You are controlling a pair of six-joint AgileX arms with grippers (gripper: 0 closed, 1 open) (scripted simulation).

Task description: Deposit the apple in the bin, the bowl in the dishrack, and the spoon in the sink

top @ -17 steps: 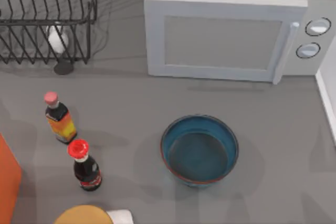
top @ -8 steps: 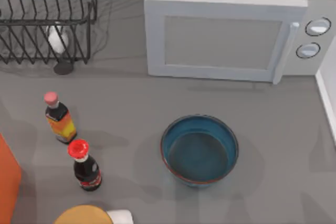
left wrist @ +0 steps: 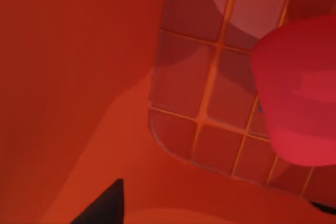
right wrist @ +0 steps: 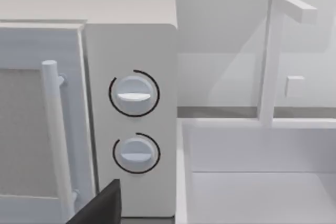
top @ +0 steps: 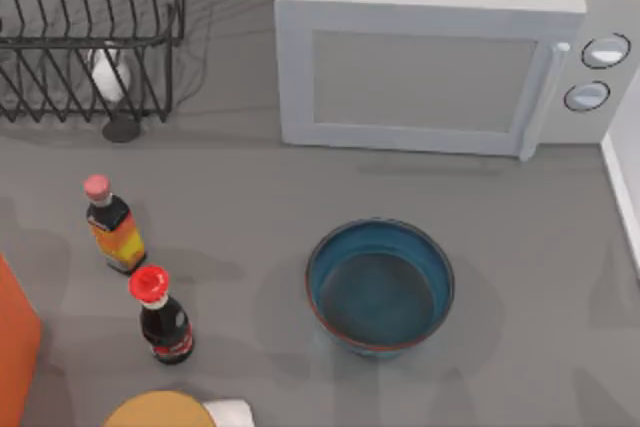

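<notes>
Apple [left wrist: 296,93] over the bin [left wrist: 79,77] — whether the left arm's jaws grip it, I cannot tell.
If released off-centre it could strike the bin's wall; bowl [top: 380,285] waits mid-table, dishrack [top: 90,37] far left — right arm faces the sink [right wrist: 257,171].

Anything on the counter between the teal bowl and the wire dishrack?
Nothing visible blocks it. The wide teal-blue bowl sits in open grey counter; the black wire dishrack is at the far left. The two bottles, pink-capped and red-capped, stand left of the bowl, nearer than that line. The white microwave lies beside it.
</notes>
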